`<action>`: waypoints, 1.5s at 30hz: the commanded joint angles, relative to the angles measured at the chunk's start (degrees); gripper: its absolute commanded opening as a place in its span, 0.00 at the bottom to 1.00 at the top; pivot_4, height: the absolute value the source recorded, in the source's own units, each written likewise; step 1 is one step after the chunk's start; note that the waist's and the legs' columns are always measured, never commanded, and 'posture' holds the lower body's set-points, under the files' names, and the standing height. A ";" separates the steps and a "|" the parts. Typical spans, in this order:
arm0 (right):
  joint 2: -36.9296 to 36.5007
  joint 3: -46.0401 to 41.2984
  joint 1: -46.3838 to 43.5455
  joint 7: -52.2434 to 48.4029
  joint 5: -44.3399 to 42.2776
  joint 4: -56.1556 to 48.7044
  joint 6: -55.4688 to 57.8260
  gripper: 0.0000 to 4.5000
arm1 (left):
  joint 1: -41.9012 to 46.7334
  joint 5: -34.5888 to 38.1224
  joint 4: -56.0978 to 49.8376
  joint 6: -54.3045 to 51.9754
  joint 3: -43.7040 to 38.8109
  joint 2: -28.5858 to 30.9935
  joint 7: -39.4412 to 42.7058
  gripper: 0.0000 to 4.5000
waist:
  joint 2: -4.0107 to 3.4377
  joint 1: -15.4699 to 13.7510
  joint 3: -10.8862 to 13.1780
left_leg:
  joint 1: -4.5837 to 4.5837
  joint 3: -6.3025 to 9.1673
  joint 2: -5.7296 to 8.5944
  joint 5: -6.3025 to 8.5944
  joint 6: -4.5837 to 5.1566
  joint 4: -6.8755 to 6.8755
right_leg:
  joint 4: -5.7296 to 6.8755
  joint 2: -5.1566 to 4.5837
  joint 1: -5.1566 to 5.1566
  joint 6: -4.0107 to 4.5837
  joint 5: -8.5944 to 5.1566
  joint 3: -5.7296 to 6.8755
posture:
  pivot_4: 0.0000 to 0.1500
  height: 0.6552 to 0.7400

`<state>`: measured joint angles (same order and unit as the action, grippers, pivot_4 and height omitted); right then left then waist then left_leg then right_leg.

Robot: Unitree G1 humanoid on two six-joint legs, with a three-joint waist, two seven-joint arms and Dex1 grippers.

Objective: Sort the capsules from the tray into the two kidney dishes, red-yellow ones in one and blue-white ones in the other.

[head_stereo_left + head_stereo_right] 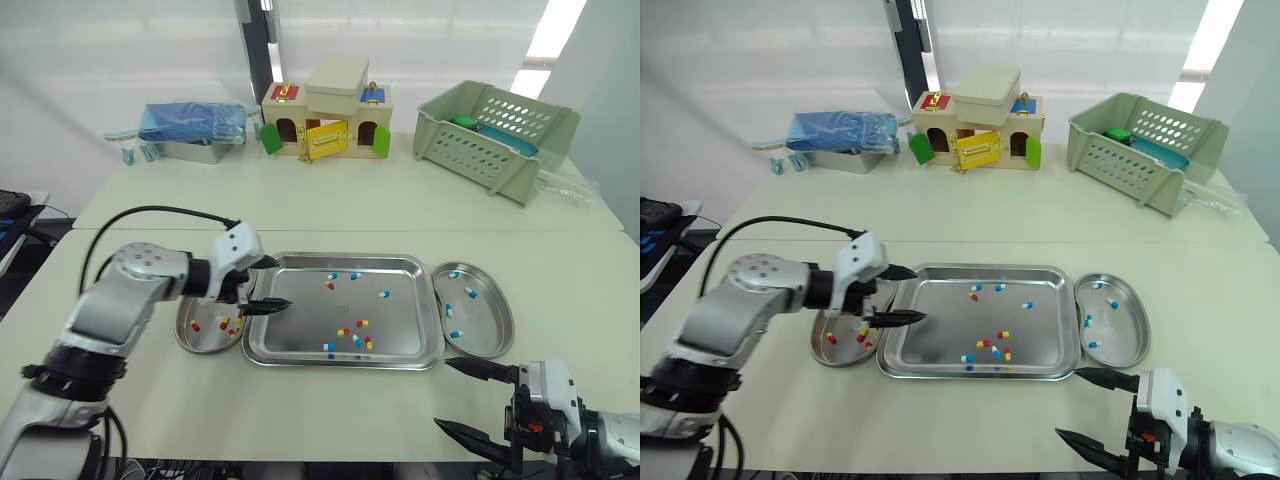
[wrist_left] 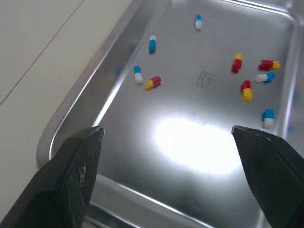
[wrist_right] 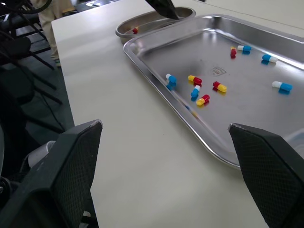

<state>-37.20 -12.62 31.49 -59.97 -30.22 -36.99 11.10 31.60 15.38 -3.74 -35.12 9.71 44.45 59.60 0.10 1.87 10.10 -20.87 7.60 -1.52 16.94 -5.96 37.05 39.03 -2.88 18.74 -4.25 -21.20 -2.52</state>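
Observation:
A steel tray [image 1: 425, 300] lies mid-table with several red-yellow [image 1: 361, 324] and blue-white capsules [image 1: 385, 294] scattered in it. The left kidney dish [image 1: 188, 340] holds a few red-yellow capsules [image 1: 195, 326]. In the right kidney dish [image 1: 495, 330] lie several blue-white capsules [image 1: 470, 293]. My left gripper [image 1: 272, 287] hovers over the tray's left edge beside the left dish, open, with nothing between its fingers [image 2: 76, 171]. My right gripper [image 1: 442, 394] is low at the table's near right, in front of the tray's corner, open and empty.
At the back of the table stand a toy house [image 1: 325, 120], a green slotted basket [image 1: 495, 135] and a blue packet on a metal box [image 1: 195, 125]. A black cable [image 1: 150, 212] loops over my left arm.

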 commanded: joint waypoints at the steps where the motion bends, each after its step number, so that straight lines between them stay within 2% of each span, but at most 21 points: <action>1: 1.42 -0.13 2.76 1.28 0.88 -2.24 -3.02 1.00 | 0.25 1.83 -5.38 -8.10 -1.69 -5.20 -7.40 0.99 | 0.01 0.12 0.01 | -0.01 0.00 0.00 0.00 0.00 0.00 | -0.01 0.00 0.00 0.00 0.00 0.00 | 1.00 1.00; 9: 2.41 -0.26 6.03 2.04 1.28 -2.15 -5.76 1.00 | -5.75 3.11 -18.59 -22.97 -5.23 -15.98 -24.43 0.99 | 0.02 0.00 0.00 | 0.04 0.03 -0.01 -0.05 -0.08 0.03 | 0.02 -0.01 -0.06 0.00 0.00 -0.01 | 1.00 1.00; 14: 2.17 -0.84 4.78 2.32 -0.04 -0.78 -5.18 1.00 | -8.54 -2.16 -19.68 -22.71 -2.10 -21.96 -35.30 0.99 | 0.05 -0.16 -0.01 | 0.05 0.05 0.02 -0.05 -0.09 0.05 | 0.00 -0.03 -0.10 0.00 0.00 0.01 | 1.00 1.00; 21: 4.02 -1.41 2.05 3.08 -0.12 2.93 -8.15 1.00 | -10.50 -3.30 -19.45 -22.88 1.46 -26.51 -39.41 0.99 | 0.06 -0.21 -0.01 | 0.07 0.04 0.03 -0.07 -0.13 0.04 | -0.02 -0.04 -0.12 0.00 0.00 0.00 | 1.00 1.00; 32: 10.29 -1.25 3.24 3.79 1.18 7.88 -17.63 1.00 | -8.98 -4.75 -16.16 -22.82 2.76 -28.37 -42.13 0.99 | 0.05 -0.20 -0.01 | 0.07 0.03 0.05 -0.10 -0.19 0.03 | -0.03 -0.08 -0.12 0.00 0.00 0.00 | 1.00 1.00; 45: 9.48 -0.95 3.10 3.43 1.38 10.52 -19.77 1.00 | -6.79 -5.60 -11.47 -22.85 3.27 -30.37 -43.06 0.99 | 0.04 -0.21 -0.02 | 0.08 0.02 0.07 -0.11 -0.21 0.03 | -0.03 -0.09 -0.13 0.00 0.00 0.00 | 1.00 1.00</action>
<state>-27.20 -12.87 34.52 -56.23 -28.26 -25.87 -7.58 24.31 10.10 -15.06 -57.89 12.84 14.32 16.82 0.14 1.65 10.07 -20.79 7.62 -1.45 16.82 -6.17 37.08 39.00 -2.98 18.61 -4.25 -21.20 -2.52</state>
